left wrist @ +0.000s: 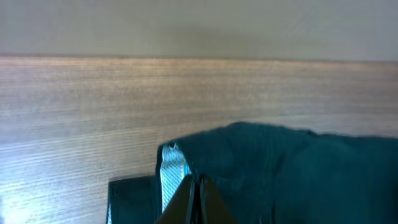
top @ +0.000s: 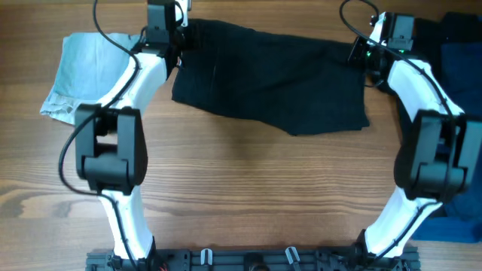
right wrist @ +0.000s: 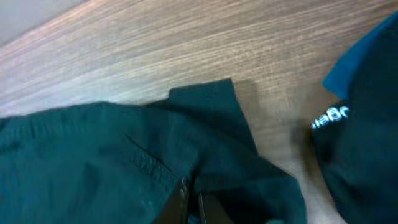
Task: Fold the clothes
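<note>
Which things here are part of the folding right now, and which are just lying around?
In hand: black garment; left gripper and right gripper, both shut on its far edge.
Lying about, untouched: pale blue garment; blue clothes at the right edge.

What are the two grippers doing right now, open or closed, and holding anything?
Left gripper: closed, pinching one far corner of the black garment.
Right gripper: closed, pinching the other far corner of the same garment.
</note>
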